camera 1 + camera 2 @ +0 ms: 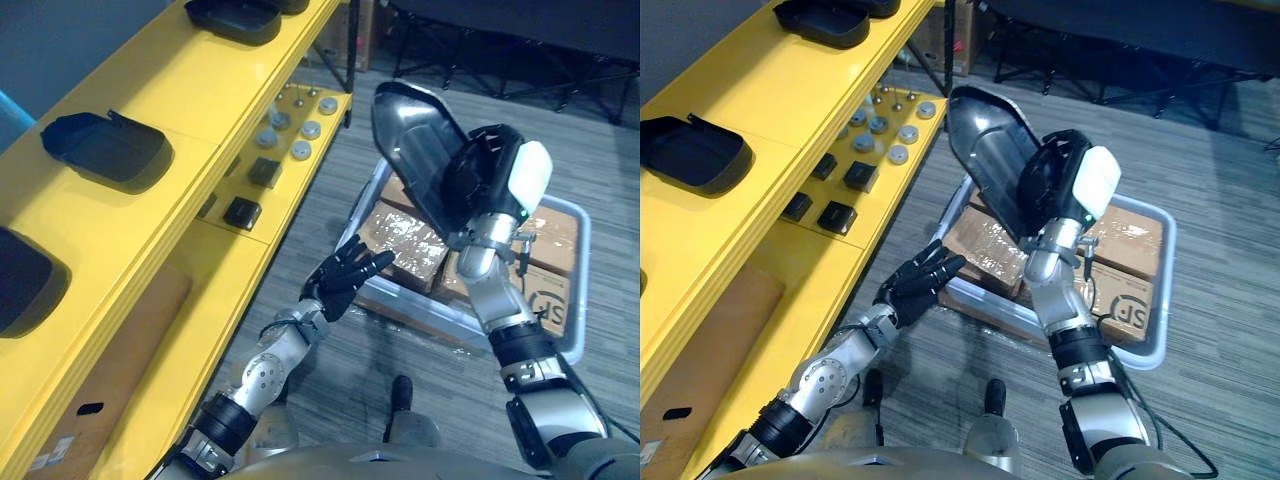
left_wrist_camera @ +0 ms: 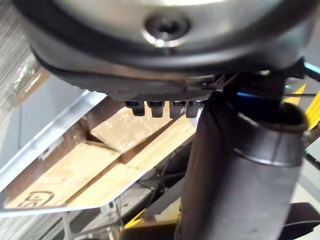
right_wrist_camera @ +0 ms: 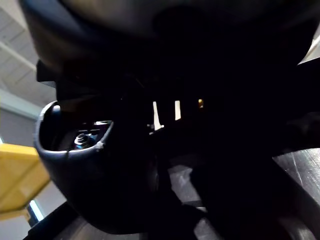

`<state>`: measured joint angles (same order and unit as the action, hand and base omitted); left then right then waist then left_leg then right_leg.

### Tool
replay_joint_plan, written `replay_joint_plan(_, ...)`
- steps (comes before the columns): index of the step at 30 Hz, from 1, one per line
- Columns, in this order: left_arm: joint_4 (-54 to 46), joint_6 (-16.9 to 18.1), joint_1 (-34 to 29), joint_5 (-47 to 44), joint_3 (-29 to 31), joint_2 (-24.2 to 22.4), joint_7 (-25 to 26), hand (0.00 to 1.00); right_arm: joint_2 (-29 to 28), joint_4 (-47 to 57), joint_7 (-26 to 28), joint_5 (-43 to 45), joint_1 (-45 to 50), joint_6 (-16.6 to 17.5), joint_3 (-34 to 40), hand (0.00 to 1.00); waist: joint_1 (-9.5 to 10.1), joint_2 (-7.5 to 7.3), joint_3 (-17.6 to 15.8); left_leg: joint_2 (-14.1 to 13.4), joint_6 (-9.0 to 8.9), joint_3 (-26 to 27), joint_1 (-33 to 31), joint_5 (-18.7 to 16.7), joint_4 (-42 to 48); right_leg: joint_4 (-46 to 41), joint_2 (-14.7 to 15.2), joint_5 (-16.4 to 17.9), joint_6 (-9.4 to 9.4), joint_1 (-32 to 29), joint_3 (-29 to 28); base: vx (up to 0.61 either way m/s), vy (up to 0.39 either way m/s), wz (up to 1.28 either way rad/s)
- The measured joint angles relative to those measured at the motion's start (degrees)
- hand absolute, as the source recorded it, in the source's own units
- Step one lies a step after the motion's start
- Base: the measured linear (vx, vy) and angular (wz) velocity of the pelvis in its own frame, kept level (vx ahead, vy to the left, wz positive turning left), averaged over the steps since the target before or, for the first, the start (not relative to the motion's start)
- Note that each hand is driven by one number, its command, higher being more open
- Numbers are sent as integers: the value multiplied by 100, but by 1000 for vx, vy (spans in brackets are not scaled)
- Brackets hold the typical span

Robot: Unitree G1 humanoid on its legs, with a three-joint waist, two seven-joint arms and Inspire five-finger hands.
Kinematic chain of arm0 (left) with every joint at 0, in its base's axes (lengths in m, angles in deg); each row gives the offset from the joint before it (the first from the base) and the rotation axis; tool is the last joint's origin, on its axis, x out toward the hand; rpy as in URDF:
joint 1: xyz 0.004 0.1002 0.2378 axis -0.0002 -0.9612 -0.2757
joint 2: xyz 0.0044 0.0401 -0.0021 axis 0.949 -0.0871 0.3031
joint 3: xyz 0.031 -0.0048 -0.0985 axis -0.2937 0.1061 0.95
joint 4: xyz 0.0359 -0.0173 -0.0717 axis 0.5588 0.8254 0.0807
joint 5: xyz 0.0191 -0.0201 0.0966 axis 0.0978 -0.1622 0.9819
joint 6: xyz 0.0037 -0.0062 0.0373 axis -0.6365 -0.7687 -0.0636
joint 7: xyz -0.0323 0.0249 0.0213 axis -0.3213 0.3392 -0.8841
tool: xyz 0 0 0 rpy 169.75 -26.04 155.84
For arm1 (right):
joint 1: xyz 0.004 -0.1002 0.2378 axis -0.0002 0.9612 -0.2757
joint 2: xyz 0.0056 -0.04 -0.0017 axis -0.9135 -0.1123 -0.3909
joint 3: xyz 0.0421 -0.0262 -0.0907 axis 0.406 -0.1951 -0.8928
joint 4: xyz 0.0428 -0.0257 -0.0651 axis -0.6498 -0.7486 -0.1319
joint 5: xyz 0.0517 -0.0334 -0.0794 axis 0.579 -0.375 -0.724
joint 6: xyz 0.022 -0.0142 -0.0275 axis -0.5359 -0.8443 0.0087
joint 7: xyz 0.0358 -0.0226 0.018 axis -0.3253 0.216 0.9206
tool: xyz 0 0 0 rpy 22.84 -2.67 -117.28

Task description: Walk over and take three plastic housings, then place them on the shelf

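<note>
The right robot hand [image 1: 490,185] is gripping a dark plastic housing [image 1: 415,135] by its lower end, fingers curled round the rim, and is holding it raised above the grey bin [image 1: 577,300]. Judged risk: the long shell is standing tall out of a low grip and tilting, so it could pivot in the fingers or slip and drop onto the wrapped cardboard boxes [image 1: 400,235] in the bin. A second judged risk lies in the transfer: the yellow shelf [image 1: 150,235] is standing to the left of the bin, and the free end of the shell could strike the shelf edge or knock the other dark housings [image 1: 105,148] lying on its top tier. The right forearm is rising steeply from the near side of the bin, wrist bent, white thumb cover facing away from the shelf. The left robot hand [image 1: 345,275] is hovering open, fingers straight, holding nothing, at the near-left corner of the bin.
</note>
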<state>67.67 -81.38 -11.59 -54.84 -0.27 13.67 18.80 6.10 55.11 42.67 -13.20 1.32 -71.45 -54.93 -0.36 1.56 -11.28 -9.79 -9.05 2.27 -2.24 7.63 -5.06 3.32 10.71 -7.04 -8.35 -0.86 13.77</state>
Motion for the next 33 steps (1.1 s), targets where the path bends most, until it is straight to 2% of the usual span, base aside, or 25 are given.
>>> replay_joint_plan(4,224,286,274,9,-187,-230,92,100,-162,25,-4,-164,394,41,-326,0,-10,-79,208,-35,-21,122,93,-20,0,25,-29,-17,-6,10,-107,-12,-14,-15)
replay_joint_plan(9,374,715,520,61,-342,-367,185,100,-400,12,-3,-131,454,47,-665,0,-18,-121,257,-94,-40,235,196,-28,16,102,-95,-90,34,68,-194,-9,-21,-12)
replay_joint_plan(12,412,849,528,61,-454,-402,288,100,-523,12,-3,-106,463,172,-802,0,-23,-173,300,-94,-54,284,271,-51,17,105,-95,-90,34,103,-250,-3,-6,-9)
replay_joint_plan(16,617,1013,598,99,-589,-405,436,100,-731,-38,-3,-102,643,359,-1049,0,-33,-313,475,-91,-49,294,276,-61,18,110,-92,-91,32,103,-260,-2,-2,-1)
replay_joint_plan(21,663,1169,625,641,-654,-406,899,100,-876,-211,-4,123,660,385,-1142,0,1,-398,574,-87,-47,293,313,-60,18,111,-87,-96,24,148,-259,0,0,0)
replay_joint_plan(22,664,1250,624,696,-708,-406,1016,0,-905,-222,-4,163,660,385,-1165,0,4,-402,577,-87,-47,292,329,-60,18,112,-87,-96,24,170,-255,0,0,0)
replay_joint_plan(28,671,2122,626,696,-587,-765,1983,0,-1203,-218,-245,343,709,388,-1290,0,-10,-421,592,-89,-48,290,361,-62,16,112,-88,-92,27,202,-253,0,0,0)
replay_joint_plan(33,885,2432,623,699,-452,-780,2277,0,-1294,-194,-283,342,764,404,-1443,0,-3,-495,651,-89,-48,288,383,-62,17,111,-87,-92,29,227,-246,0,0,0)
